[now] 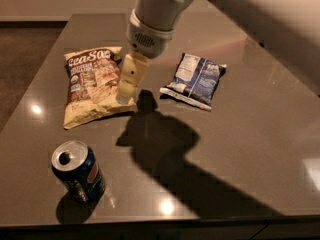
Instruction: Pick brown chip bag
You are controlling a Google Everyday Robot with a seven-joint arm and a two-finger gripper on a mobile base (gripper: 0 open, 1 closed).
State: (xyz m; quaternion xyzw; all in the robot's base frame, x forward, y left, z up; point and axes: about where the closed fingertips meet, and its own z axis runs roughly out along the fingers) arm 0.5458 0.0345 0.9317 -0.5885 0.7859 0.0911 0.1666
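Observation:
The brown chip bag (91, 87) lies flat on the dark table at the left. It has a brown middle, cream-yellow top and bottom, and white lettering. My gripper (127, 88) hangs from the arm's white wrist and points down over the bag's right edge. It is well above the bag and does not touch it. It holds nothing that I can see.
A smaller dark-blue and white bag (194, 79) lies to the right of the gripper. A blue soda can (79, 172) stands near the front left. The arm casts a large shadow across the grey table (250, 149). The table's front edge runs along the bottom.

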